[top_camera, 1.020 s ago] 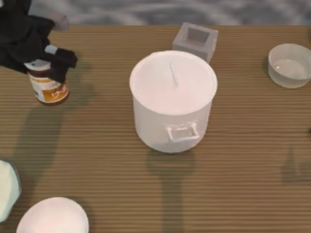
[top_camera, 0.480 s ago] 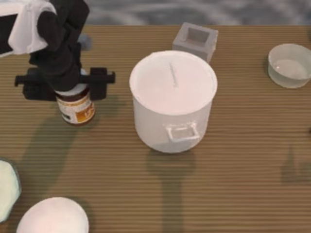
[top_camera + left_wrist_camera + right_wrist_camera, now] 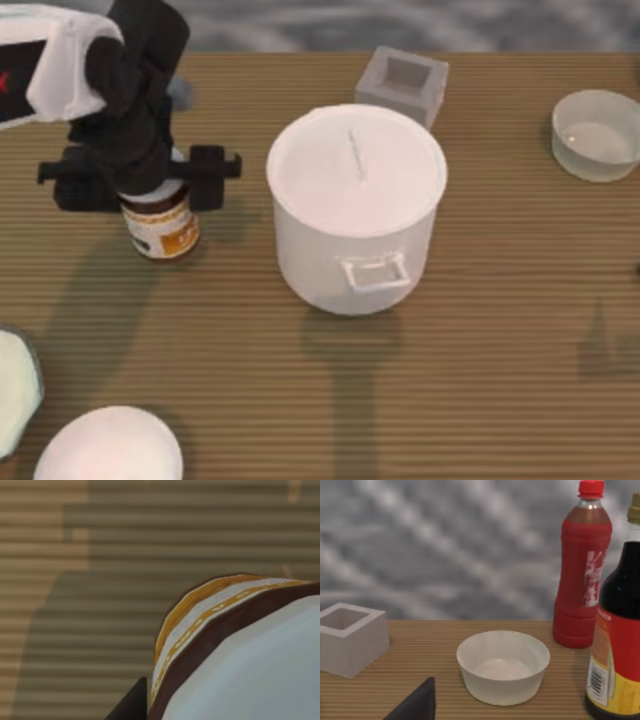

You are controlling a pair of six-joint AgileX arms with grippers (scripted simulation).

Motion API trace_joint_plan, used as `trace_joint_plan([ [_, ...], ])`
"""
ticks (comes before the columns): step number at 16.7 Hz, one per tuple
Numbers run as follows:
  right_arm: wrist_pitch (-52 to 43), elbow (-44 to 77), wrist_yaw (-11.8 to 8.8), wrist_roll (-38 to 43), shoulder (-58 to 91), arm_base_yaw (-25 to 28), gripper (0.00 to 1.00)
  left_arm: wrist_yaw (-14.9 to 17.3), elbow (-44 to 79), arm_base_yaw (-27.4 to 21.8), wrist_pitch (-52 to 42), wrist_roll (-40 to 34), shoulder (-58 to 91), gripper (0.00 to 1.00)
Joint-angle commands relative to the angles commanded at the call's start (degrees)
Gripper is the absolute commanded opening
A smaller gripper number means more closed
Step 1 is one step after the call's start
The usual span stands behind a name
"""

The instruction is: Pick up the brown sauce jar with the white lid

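Currently the left gripper [image 3: 140, 180] sits directly over the brown sauce jar [image 3: 162, 228], which lies well to the left of the white pot [image 3: 357, 215] on the wooden table [image 3: 480, 380]. From above, the gripper body covers the jar's lid and shoulder; only the lower glass and the white and orange label show beneath it. The left wrist view is filled by the jar [image 3: 240, 650] at very close range, lid and label band both visible, with a dark finger edge at its side.

Finding: the fingers appear pinched on the jar just under the lid, though the actual contact faces are hidden from above.

Whether the jar base rests on the table or is raised off it cannot be told for certain; its shadow lies close beside it.

Judged step: grasp made, lift in hand. The next move calls for a straight vertical rise, keeping clear of the white pot.

The right arm is parked off the table's right side; its wrist view shows a white bowl [image 3: 503, 666], a grey box [image 3: 350, 637] and two bottles.
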Motion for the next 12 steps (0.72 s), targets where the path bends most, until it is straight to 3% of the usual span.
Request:
trace_joint_plan([
  [4, 0.0, 0.0, 0.0, 0.0, 0.0, 0.0, 1.0, 0.0, -2.4, 0.4, 6.6, 0.2, 3.7, 0.0],
  [8, 0.0, 0.0, 0.0, 0.0, 0.0, 0.0, 1.0, 0.0, -2.7, 0.4, 7.3, 0.2, 4.2, 0.0],
  [12, 0.0, 0.0, 0.0, 0.0, 0.0, 0.0, 1.0, 0.0, -2.7, 0.4, 7.3, 0.2, 4.2, 0.3],
])
